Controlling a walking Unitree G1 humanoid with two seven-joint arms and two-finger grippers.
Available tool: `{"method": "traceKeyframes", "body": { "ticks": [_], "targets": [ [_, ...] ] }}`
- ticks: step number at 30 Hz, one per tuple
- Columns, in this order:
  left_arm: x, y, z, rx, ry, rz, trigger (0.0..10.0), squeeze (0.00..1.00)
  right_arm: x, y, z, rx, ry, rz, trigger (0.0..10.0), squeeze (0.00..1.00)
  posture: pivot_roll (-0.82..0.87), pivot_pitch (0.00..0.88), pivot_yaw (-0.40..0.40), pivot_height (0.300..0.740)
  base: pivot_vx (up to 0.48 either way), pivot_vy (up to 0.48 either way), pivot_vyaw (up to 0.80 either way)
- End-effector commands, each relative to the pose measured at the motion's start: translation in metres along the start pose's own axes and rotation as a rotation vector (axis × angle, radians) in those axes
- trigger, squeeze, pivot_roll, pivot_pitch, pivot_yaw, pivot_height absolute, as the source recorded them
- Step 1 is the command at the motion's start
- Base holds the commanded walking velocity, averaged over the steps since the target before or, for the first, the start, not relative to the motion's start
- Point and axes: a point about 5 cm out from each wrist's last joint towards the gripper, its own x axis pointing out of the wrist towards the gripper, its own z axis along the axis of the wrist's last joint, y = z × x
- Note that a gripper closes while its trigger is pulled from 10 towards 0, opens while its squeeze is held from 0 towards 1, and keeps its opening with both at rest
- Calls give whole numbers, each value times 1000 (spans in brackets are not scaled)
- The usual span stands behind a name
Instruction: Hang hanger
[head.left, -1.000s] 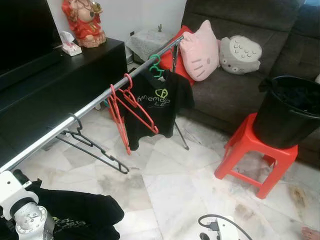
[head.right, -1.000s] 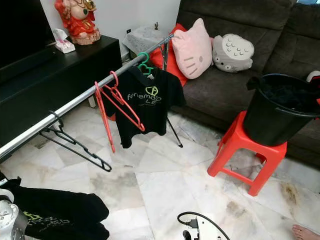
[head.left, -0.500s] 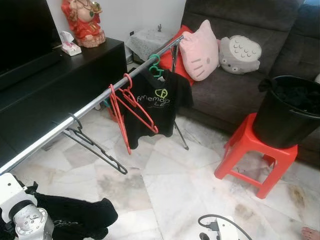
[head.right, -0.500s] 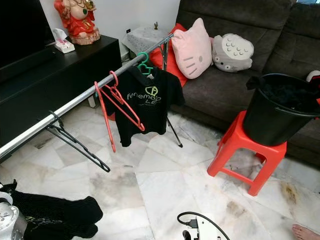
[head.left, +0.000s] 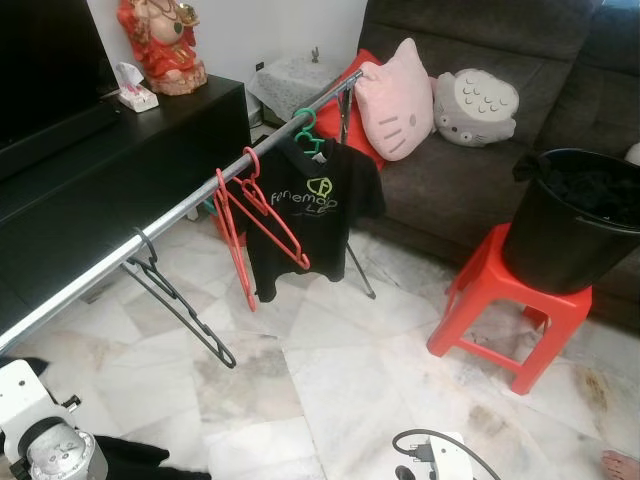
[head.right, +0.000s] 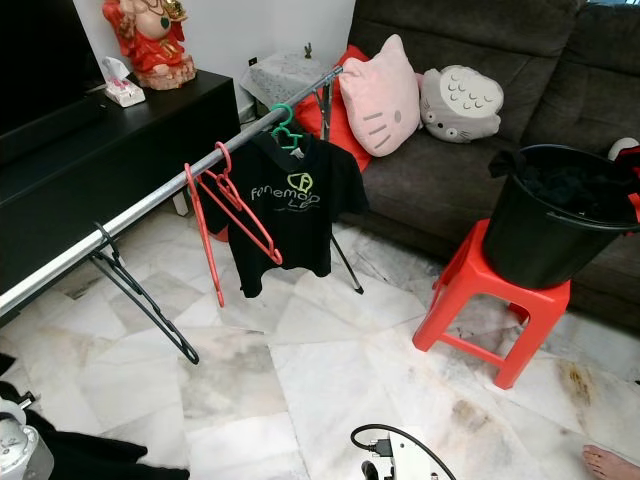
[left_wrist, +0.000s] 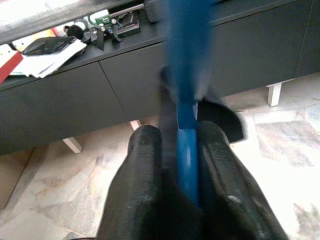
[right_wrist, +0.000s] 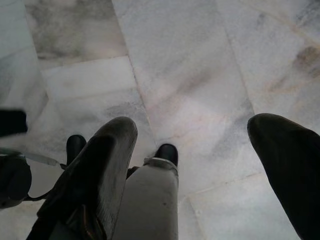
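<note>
A: What takes up the most room here?

B: The dark sofa (head.left: 500, 110) along the back and the black TV cabinet (head.left: 120, 170). Running between them is the long silver rail (head.left: 190, 210), with bare marble floor (head.left: 330, 380) beneath and in front of it.

A: And what hangs on the rail?

B: A black T-shirt (head.left: 315, 205) on a green hanger (head.left: 310, 130), then two red hangers (head.left: 250, 220), then a black hanger (head.left: 175, 300) nearer the robot. Beyond the black one the rail looks bare.

A: Where is the hanger to be hung?

B: In the left hand (left_wrist: 180, 165), whose fingers are pinched onto a blue hanger (left_wrist: 186, 100), seen blurred in the left wrist view in front of the cabinet. A black garment (head.left: 130, 460) shows low beside the left arm in the head view.

A: How should it go on?

B: I would lift the hook above the rail over that bare stretch, then lower it squarely, so that it catches neither the black hanger nor the cabinet's edge.

A: The other hand?

B: The right hand (right_wrist: 200, 165) hangs idle over the floor, fingers spread wide.

A: Any obstacles on the other side?

B: A black bucket (head.left: 580, 220) on a red stool (head.left: 510, 310), well apart from the rail.
</note>
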Motion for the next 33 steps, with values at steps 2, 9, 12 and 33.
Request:
{"method": "traceKeyframes", "body": {
  "ticks": [2, 9, 12, 33],
  "targets": [
    [-3, 5, -6, 25, 34, 21, 0, 0, 0, 0, 1, -5, -3, 3, 10000, 0, -15, 46, -14, 740, 0, 0, 0],
    [-4, 3, -4, 2, 29, 4, 0, 0, 0, -1, -1, -5, 0, 3, 10000, 0, -13, 44, -12, 740, 0, 0, 0],
    [-3, 1, -3, 3, 30, -10, 0, 0, -1, -1, -2, -4, 3, 3, 10000, 0, -13, 45, -12, 740, 0, 0, 0],
    [-35, -12, 29, 29, -233, -342, 10000, 0, -1, 1, -5, 1, 19, 0, 10000, 0, -4, 46, -6, 740, 0, 0, 0]
  ]
}}
